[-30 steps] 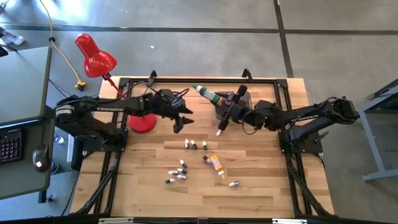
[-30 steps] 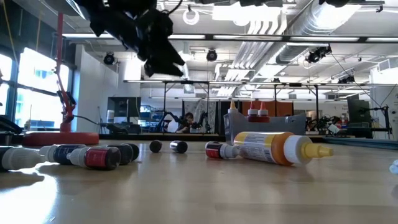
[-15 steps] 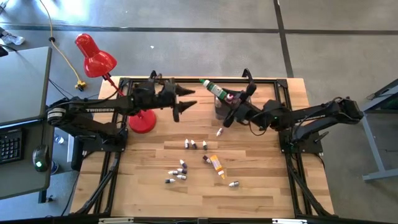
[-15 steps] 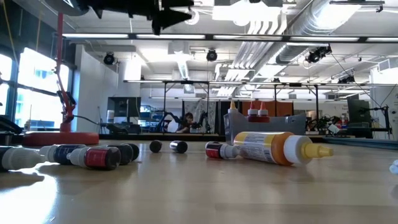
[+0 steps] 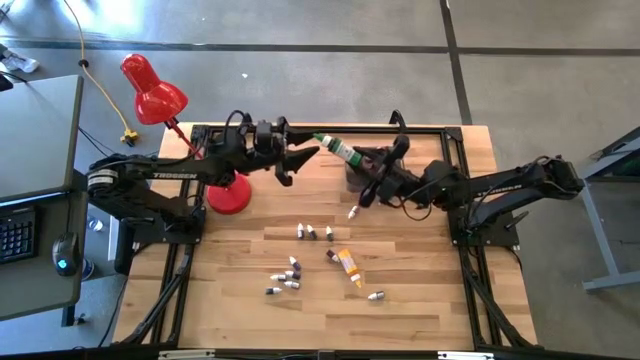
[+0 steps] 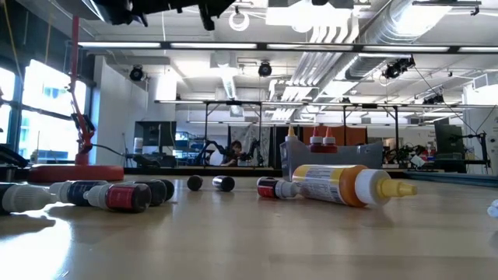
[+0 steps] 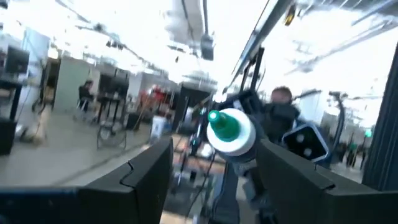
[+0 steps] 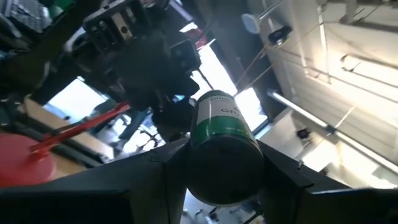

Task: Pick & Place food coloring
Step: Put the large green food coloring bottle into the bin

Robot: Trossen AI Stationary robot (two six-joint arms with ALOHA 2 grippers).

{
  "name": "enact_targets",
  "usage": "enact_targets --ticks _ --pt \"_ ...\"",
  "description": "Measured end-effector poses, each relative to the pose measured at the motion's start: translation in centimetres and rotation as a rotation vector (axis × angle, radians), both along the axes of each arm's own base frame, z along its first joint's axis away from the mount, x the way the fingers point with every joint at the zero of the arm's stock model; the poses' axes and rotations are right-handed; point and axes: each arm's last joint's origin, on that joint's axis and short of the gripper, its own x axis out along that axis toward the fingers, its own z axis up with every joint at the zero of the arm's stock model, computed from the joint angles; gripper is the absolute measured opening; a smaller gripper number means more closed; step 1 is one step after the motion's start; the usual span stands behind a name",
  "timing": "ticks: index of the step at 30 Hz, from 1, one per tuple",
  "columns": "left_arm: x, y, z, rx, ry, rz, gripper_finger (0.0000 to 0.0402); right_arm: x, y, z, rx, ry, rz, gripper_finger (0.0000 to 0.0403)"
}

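Right end effector (image 5: 368,172) clamps green bottle (image 5: 338,149), left end effector (image 5: 300,157) spread wide at its cap; centre fingers before closing.

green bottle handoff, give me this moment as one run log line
right gripper: shut on green bottle | left gripper: open at its cap, not gripping | held above table

Two dark jointed arms (image 5: 160,175), white lettering along links, black claw fingers (image 7: 149,177)

Grey concrete floor (image 5: 520,90), red desk lamp (image 5: 150,90) (lab w/ ceiling lights).
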Motion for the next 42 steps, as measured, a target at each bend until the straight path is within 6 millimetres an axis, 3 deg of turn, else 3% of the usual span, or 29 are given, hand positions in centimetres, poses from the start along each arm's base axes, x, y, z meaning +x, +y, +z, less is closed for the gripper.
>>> enact_targets --ticks 6,13,19,36,42 --pt "-0.5 -0.3 1.0 0.061 -0.109 -0.064 0.0227 -0.2 0.0 0.6 -0.037 -0.052 0.009 0.0146" --pt "-0.7 -0.4 1.3 0.047 -0.148 -0.075 0.0227 -0.5 0.2 1.7 -0.105 -0.17 0.134 0.0146" --pt "-0.9 -0.5 1.6 0.109 -0.174 -0.056 0.0227 -0.3 -0.7 1.6 -0.063 -0.214 0.179 0.0146" --pt "-1.1 -0.4 1.9 0.2 -0.202 0.019 0.0227 3.6 -3.4 -2.0 -0.033 -0.341 0.254 0.0146" --pt "-1.1 -0.4 1.9 0.201 -0.201 0.019 0.0227 5.3 -4.2 -1.8 -0.013 -0.372 0.293 0.0146"
